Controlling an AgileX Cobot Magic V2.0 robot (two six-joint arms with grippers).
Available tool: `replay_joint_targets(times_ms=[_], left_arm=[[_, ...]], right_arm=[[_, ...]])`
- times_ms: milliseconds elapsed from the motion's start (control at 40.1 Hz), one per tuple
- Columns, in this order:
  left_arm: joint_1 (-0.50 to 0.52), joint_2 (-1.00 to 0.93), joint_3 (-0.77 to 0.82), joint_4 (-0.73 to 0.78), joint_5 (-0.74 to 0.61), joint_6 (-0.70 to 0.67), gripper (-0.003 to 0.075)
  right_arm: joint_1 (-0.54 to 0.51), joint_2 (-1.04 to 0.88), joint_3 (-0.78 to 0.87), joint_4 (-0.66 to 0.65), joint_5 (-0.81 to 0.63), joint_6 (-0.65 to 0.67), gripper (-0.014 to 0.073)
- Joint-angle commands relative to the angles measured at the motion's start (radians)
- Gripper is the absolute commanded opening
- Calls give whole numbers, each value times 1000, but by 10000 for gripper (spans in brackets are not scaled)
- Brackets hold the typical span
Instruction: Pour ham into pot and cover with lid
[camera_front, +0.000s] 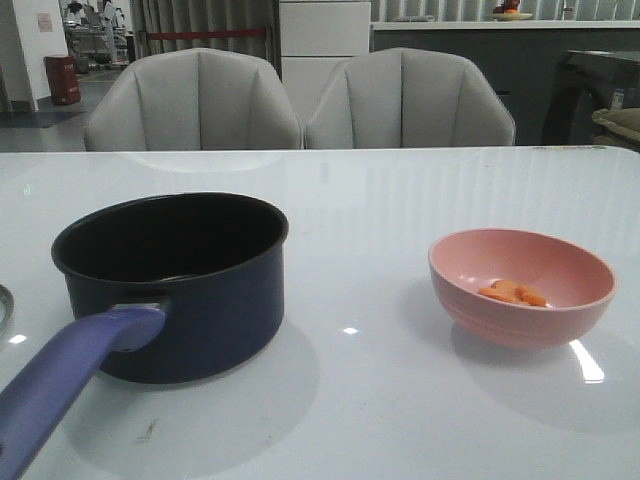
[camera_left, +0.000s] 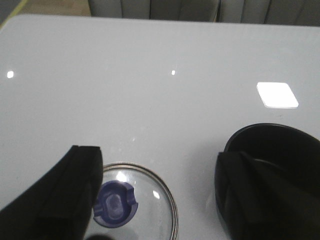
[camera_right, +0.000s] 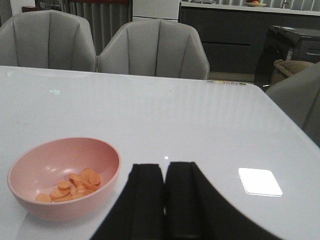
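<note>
Honestly nothing's started yet: the ham (camera_front: 513, 294) sits in the pink bowl (camera_front: 520, 300) right of the empty pot (camera_front: 172, 285), the lid (camera_left: 150, 200) lies under the wide-open left gripper (camera_left: 155, 200), and the right gripper (camera_right: 165, 200), fingers pressed together on nothing, needs to open for that bowl.

Left wrist view: my left end effector (camera_left: 155, 200) was spread wide, its two dark fingers (camera_left: 60, 195) standing well apart at either side of the frame, with nothing held between them. It hung above the table (camera_left: 150, 75), angled downward. Right wrist view: my right end effector (camera_right: 164, 200) was closed, its two black fingers (camera_right: 145, 200) pressed together with only a thin seam between them and nothing gripped. It sat low over the table, pointing forward. Front view: neither of my arms appeared in the frame.
</note>
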Motion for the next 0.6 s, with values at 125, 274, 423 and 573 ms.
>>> replay_joint_targets(times_ms=[125,274,423,573], left_arm=[[-126,-231,189,21,-337,1,456],[-177,-370,292,17,-463,1,447],[-200,-471,365,12,-496,1,447],[-200,-490,376,12,-495,1,447]], right_arm=[[-7,-19,11,-11,-76,-3,141],[-7,-19,11,-11,-76,-3,141],[-7,-19,11,-11,-82,-3,141],[-7,-19,11,-11,-145,-3,141]])
